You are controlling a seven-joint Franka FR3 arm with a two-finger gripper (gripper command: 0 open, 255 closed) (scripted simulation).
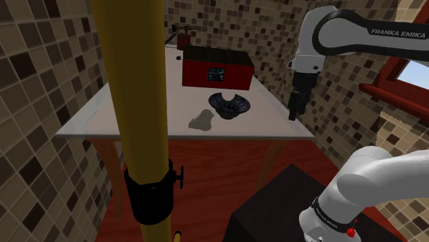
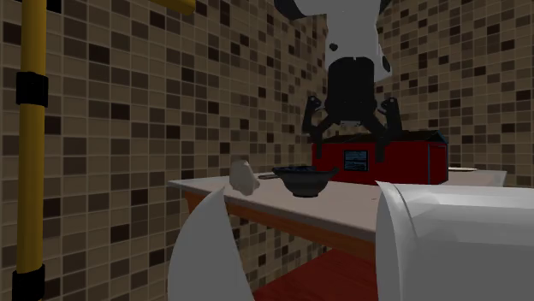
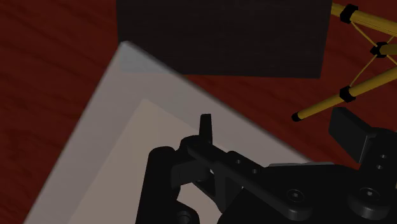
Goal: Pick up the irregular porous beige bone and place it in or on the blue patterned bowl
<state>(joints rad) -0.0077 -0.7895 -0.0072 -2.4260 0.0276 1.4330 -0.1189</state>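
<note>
Bone [image 1: 201, 121] stands upright on the table [image 1: 268, 120], pale grey-beige, just beside the dark patterned bowl [image 1: 230, 104], on the side nearer the table's front edge in the shoulder view; cannot tell whether they touch. Red box [image 1: 216, 67] sits behind the bowl. Gripper [image 1: 293, 113] hangs in the air over the table's edge at the shoulder view's right, well apart from the bone, pointing down. Fingers [image 3: 205, 126] spread apart with nothing between them. Yellow pole [image 1: 134, 103] in foreground.
</note>
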